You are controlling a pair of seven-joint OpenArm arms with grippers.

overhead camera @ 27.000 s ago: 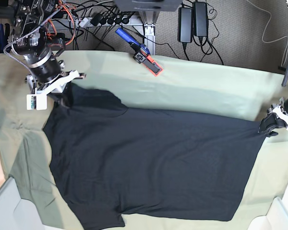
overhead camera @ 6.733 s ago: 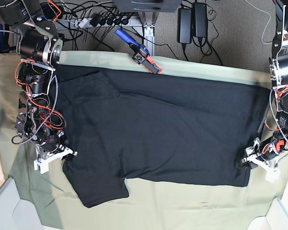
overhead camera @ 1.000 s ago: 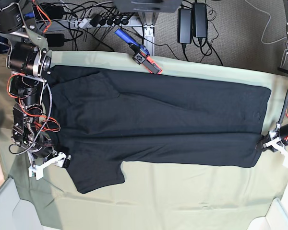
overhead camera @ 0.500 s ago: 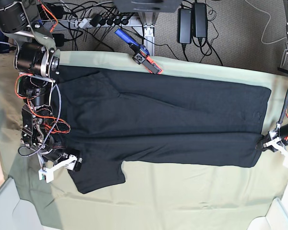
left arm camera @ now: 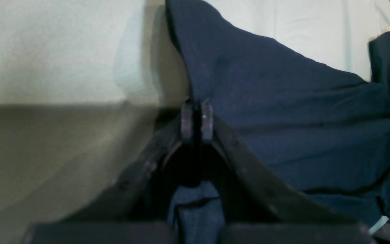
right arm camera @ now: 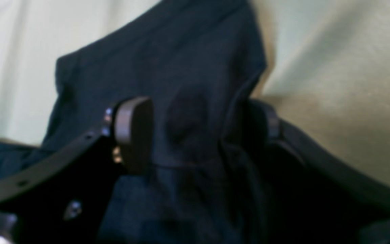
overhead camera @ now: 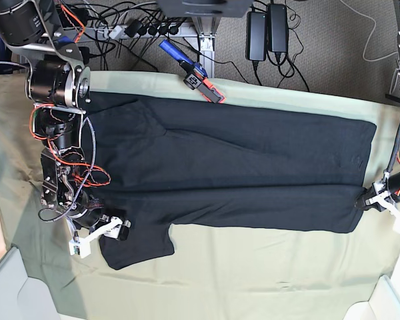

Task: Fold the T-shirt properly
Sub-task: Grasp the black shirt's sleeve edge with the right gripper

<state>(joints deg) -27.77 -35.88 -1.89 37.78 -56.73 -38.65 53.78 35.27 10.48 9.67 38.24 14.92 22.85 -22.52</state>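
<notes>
The black T-shirt lies spread lengthwise on the pale green table cloth, plain side up, with one sleeve sticking out at the front left. No print shows. My right gripper is at the left edge of that sleeve. In the right wrist view its fingers stand apart, open, with sleeve cloth between them. My left gripper is at the shirt's front right corner. In the left wrist view it is shut on the shirt's edge.
A blue and orange tool lies at the table's back edge, touching the shirt's far edge. Power bricks and cables lie on the floor behind. White bins stand at the front corners.
My right gripper has moved toward the front and slightly right, from the shirt's back left corner onto the sleeve. The left gripper and the right end of the shirt have also moved.
</notes>
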